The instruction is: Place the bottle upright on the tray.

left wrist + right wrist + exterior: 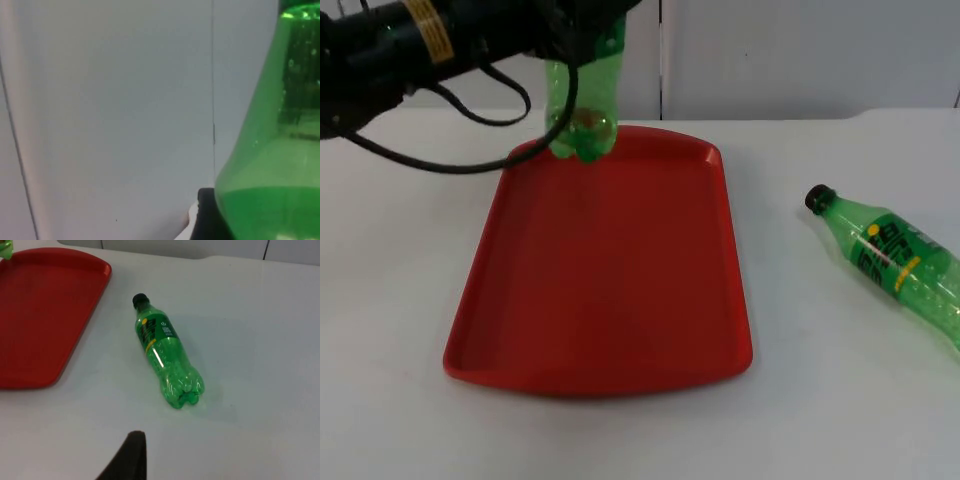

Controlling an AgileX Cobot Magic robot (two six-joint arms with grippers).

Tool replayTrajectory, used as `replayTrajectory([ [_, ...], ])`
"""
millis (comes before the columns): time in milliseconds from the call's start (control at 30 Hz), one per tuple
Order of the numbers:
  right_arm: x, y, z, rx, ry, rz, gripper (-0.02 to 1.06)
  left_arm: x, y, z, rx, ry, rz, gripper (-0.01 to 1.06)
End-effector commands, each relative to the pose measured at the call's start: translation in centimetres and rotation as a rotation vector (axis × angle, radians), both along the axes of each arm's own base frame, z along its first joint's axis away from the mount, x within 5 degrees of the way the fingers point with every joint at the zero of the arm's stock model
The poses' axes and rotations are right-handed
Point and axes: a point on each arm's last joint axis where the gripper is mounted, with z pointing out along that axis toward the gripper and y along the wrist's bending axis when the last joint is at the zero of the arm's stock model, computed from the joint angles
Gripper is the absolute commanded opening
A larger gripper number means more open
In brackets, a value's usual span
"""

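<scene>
My left gripper (pixel 588 35) is shut on a green plastic bottle (pixel 582 105) and holds it upright, base down, over the far left corner of the red tray (pixel 600 300). The base does not touch the tray. In the left wrist view the green bottle (pixel 272 165) sits close against a black fingertip (pixel 204 215). A second green bottle (pixel 895 262) with a black cap lies on its side on the table to the right of the tray. My right gripper (pixel 132 460) waits above the table, short of that lying bottle (pixel 167 352).
The white table (pixel 400 300) runs back to the grey partition wall (pixel 770 50). The tray (pixel 40 315) carries nothing besides the held bottle above it. Bare table surrounds the lying bottle.
</scene>
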Motion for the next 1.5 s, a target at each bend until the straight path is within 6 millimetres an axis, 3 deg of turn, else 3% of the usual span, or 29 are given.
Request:
replayTrajectory([
  [0,0.0,0.0,0.0,-0.005,-0.011,0.004,1.05,-0.2,-0.2,-0.2,0.009,-0.04,-0.024,0.0],
  [300,0.0,0.0,0.0,-0.005,-0.011,0.004,1.05,0.4,0.0,-2.3,0.001,-0.029,0.021,0.0],
  [733,0.0,0.0,0.0,-0.005,-0.011,0.004,1.05,1.0,0.4,-7.9,0.0,0.058,0.09,0.0],
  [1467,0.0,0.0,0.0,-0.005,-0.011,0.004,1.05,0.7,0.3,-9.9,0.043,0.071,0.068,0.0],
])
